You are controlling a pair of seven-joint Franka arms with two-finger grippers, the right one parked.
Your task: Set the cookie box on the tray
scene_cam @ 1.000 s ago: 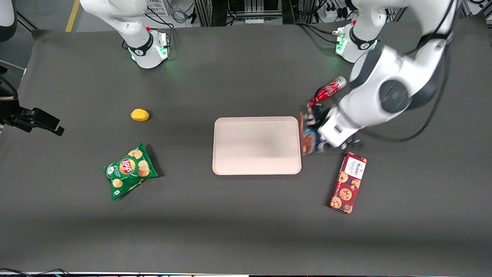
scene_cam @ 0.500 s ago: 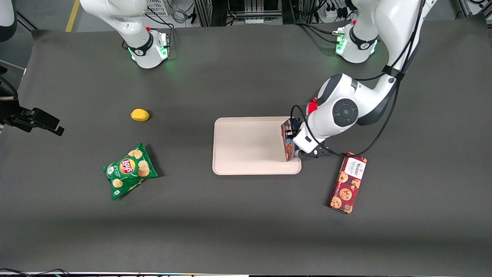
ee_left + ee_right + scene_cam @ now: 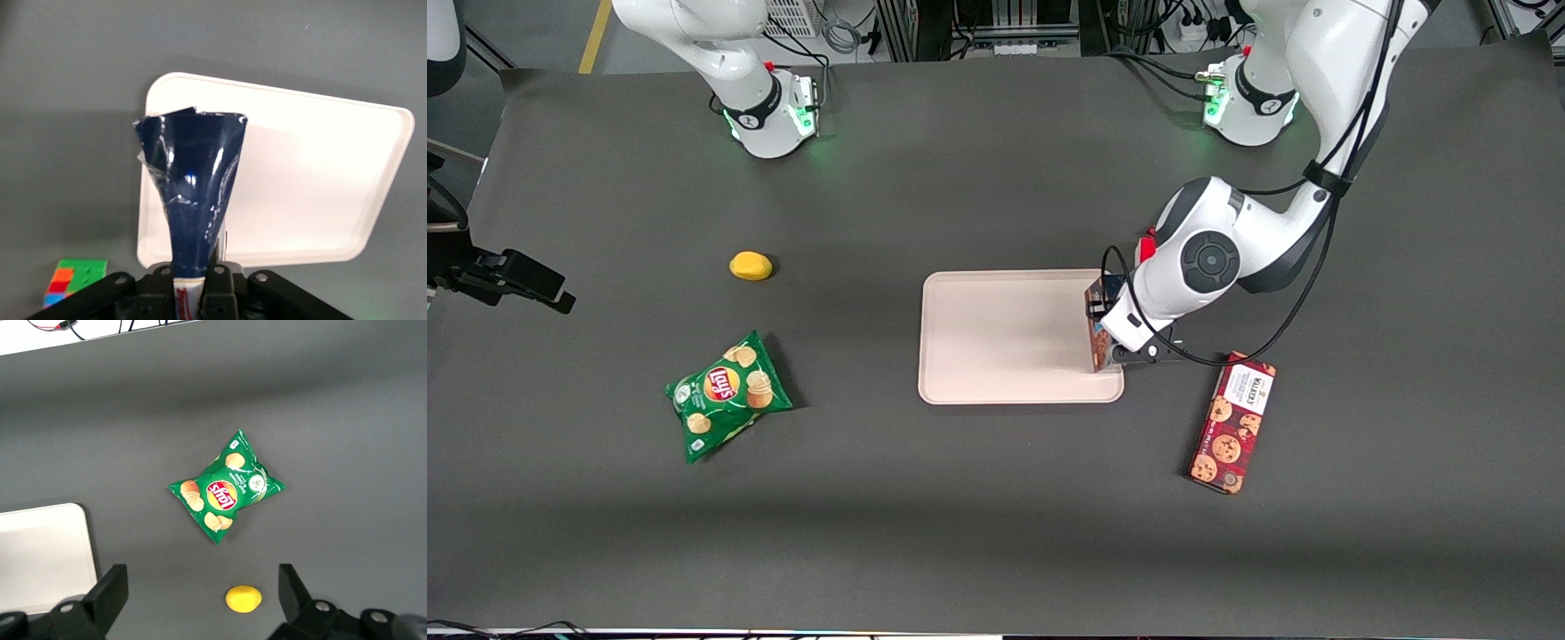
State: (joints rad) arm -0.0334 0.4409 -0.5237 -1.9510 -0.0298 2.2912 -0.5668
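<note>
The cookie box (image 3: 1097, 331), navy and brown, is held on its narrow edge over the end of the tray (image 3: 1005, 336) that lies toward the working arm. My left gripper (image 3: 1110, 345) is shut on it and sits just above that tray rim. In the left wrist view the box's navy side (image 3: 193, 190) rises from between the shut fingers of the gripper (image 3: 195, 270), with the pale tray (image 3: 307, 173) underneath. I cannot tell whether the box touches the tray.
A longer red cookie box (image 3: 1232, 422) lies nearer the front camera, beside the gripper. A red bottle tip (image 3: 1149, 244) peeks out by the arm. A chips bag (image 3: 727, 394) and a lemon (image 3: 751, 265) lie toward the parked arm's end. A coloured cube (image 3: 73, 280) shows by the gripper.
The gripper carried the cookie box from the table beside the tray to above the tray's end, turning it onto its edge. In the last half second it barely shifted.
</note>
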